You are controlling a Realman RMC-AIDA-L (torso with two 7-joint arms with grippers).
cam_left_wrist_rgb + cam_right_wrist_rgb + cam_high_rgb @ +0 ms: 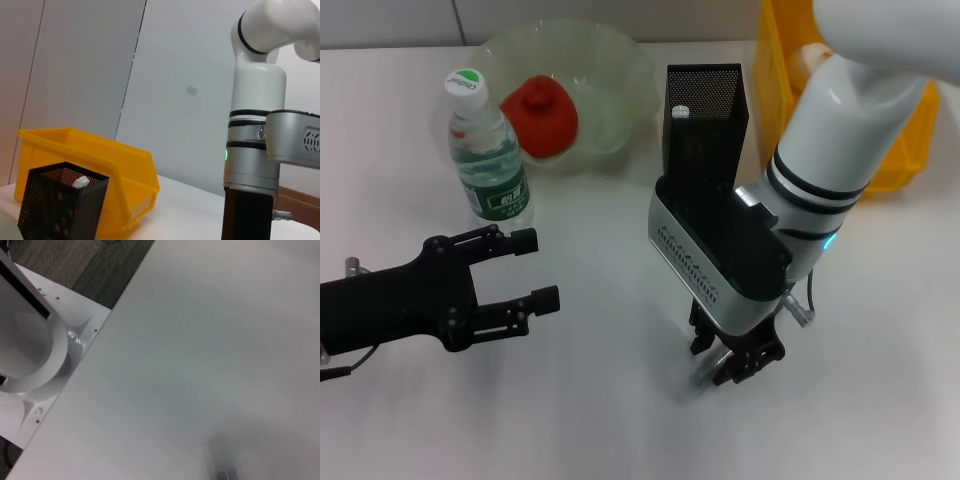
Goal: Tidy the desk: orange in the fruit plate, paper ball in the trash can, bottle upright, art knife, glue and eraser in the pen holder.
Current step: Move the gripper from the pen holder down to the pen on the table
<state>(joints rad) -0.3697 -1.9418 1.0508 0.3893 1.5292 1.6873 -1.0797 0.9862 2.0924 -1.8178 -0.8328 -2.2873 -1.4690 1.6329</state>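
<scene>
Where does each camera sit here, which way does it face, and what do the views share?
Head: above, looking down on the desk; left gripper open, right gripper low by the surface.
Left wrist: low, facing sideways at pen holder, trash can and the right arm.
Right wrist: above, facing down at bare desk and the robot's base.
Shared: head and left wrist both show pen holder, trash can, right arm.

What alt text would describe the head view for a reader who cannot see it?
The right hand points down at the white desk in front of the pen holder; the left hand, open, hovers near the upright bottle. The orange lies in the fruit plate, beside the bottle.
</scene>
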